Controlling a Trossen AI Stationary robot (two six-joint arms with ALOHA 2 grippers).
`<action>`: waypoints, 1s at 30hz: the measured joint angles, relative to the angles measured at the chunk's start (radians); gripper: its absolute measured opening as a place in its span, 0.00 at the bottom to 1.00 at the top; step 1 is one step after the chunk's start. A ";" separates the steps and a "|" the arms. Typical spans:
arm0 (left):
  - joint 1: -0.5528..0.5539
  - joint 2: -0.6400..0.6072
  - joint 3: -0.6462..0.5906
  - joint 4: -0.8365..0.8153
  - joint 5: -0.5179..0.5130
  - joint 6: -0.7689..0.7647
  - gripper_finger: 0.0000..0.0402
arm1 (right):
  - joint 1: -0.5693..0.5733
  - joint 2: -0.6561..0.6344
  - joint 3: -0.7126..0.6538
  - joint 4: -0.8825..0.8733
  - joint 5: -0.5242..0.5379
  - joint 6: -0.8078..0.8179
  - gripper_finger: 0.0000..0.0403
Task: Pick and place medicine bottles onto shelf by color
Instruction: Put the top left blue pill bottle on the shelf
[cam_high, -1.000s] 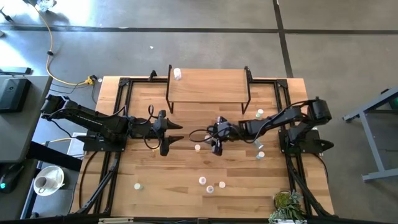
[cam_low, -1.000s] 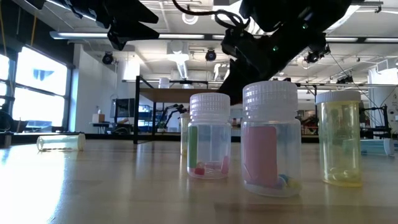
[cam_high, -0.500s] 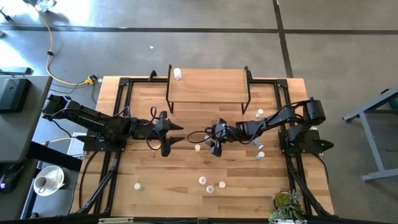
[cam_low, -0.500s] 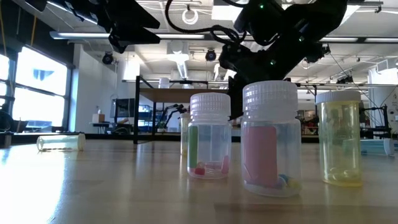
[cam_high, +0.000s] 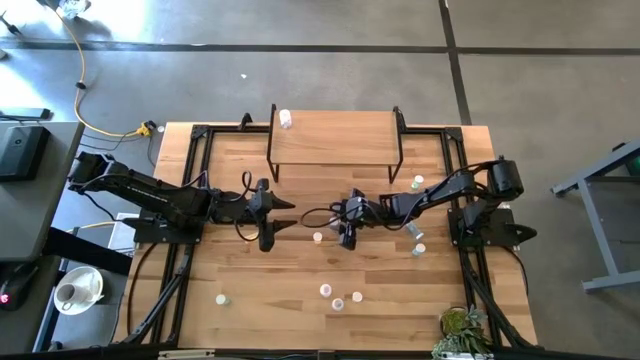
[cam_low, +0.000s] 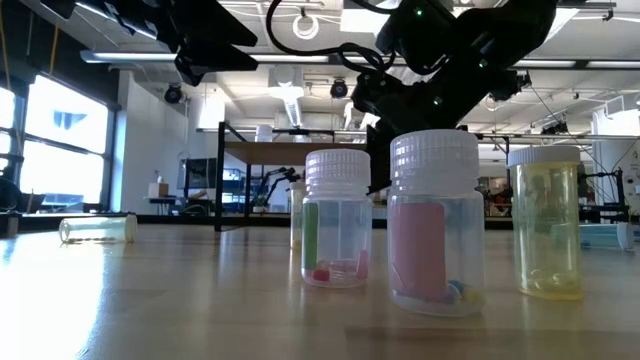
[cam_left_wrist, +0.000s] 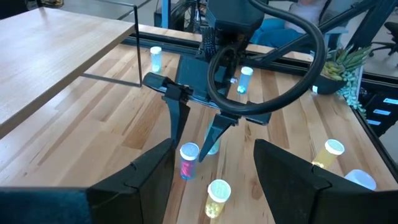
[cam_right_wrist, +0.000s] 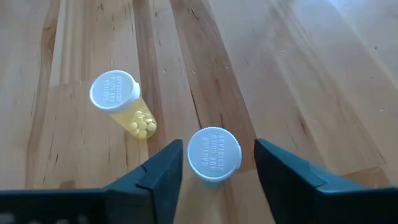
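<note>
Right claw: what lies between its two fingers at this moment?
In the right wrist view, a white-capped bottle stands upright between the right claw fingers, which do not yet touch it. A yellow pill bottle stands beside, outside the gap.

The small raised light-wood shelf on thin black legs (cam_high: 335, 137) stands at the far middle of the large wooden tabletop (cam_high: 250, 300), with one white-capped bottle (cam_high: 285, 119) on its far left corner. In front of the shelf, the left gripper (cam_high: 281, 212) and right gripper (cam_high: 346, 235) face each other, a capped bottle (cam_right_wrist: 214, 155) standing between the right gripper's fingers and a yellow pill bottle (cam_right_wrist: 120, 102) just beside it. Three bottles (cam_high: 341, 297) cluster near the front edge, another (cam_high: 221, 298) lies far to their left, and several more (cam_high: 416, 240) sit by the right arm.
</note>
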 joint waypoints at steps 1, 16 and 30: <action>0.000 0.000 0.000 0.000 0.000 0.000 0.52 | 0.000 0.000 0.000 0.000 0.000 0.000 0.41; 0.000 0.000 0.000 0.000 -0.003 0.000 0.52 | 0.000 -0.012 0.000 -0.004 -0.011 -0.013 0.27; 0.000 0.000 -0.001 -0.013 0.001 0.000 0.52 | -0.026 -0.237 0.148 -0.235 0.049 -0.111 0.27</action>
